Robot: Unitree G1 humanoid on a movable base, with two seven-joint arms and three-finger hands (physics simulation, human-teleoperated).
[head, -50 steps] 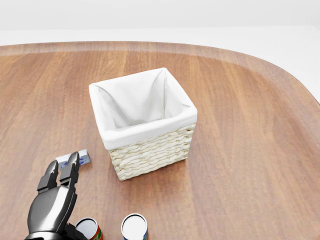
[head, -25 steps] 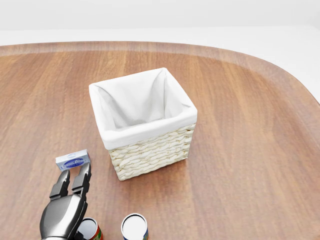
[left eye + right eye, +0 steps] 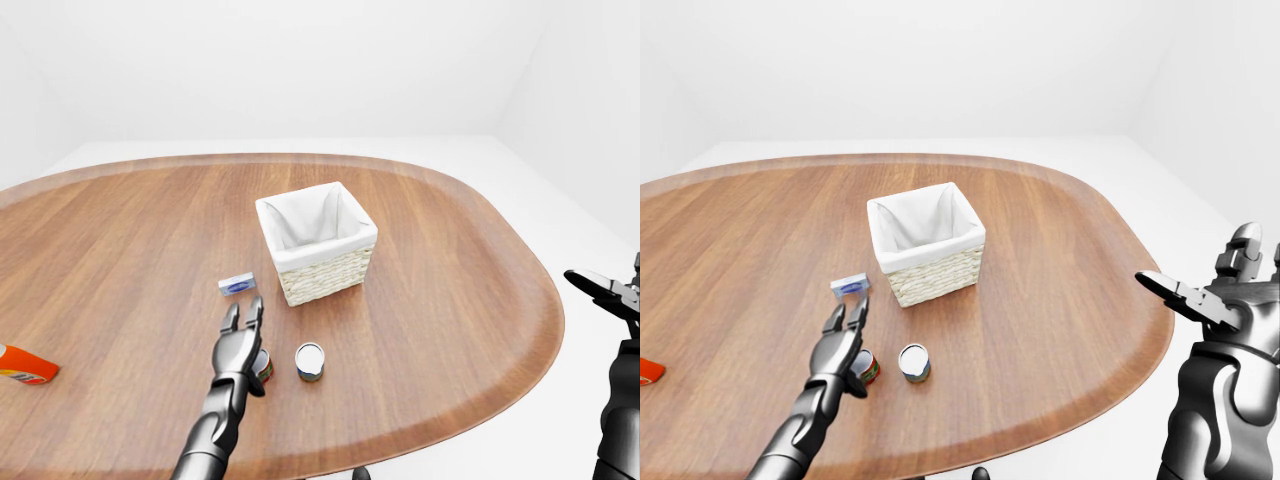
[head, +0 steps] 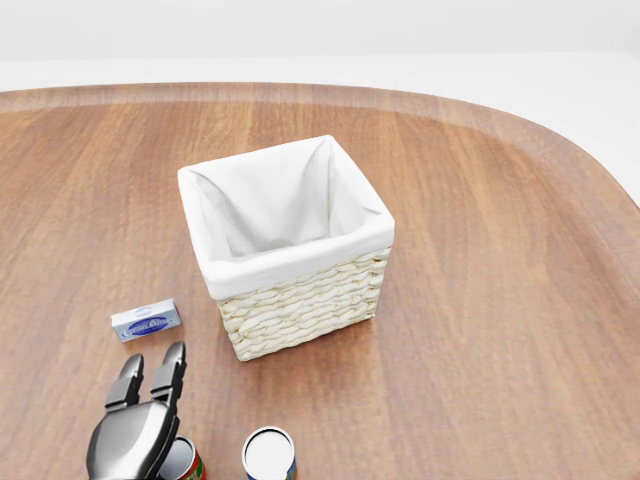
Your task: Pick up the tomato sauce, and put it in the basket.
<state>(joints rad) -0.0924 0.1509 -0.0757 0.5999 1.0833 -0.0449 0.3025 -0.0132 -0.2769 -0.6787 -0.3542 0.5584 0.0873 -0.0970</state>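
Note:
The tomato sauce is a small red-labelled can (image 3: 869, 368) standing on the wooden table, partly hidden under my left hand; it also shows at the bottom edge of the head view (image 4: 184, 463). My left hand (image 4: 152, 375) hovers over it with fingers stretched out and open, holding nothing. The woven basket (image 4: 290, 268) with a white cloth lining stands upright above and to the right of the can, and is empty. My right hand (image 3: 1200, 298) is open, off the table's right edge.
A second can with a white lid (image 4: 269, 455) stands just right of the red can. A small blue-and-white box (image 4: 146, 321) lies left of the basket. An orange-red bottle (image 3: 25, 365) lies at the far left of the table (image 3: 450, 280).
My left hand has drawn back toward the bottom of the head view, away from the small box, and now sits over the red can. The objects have not moved.

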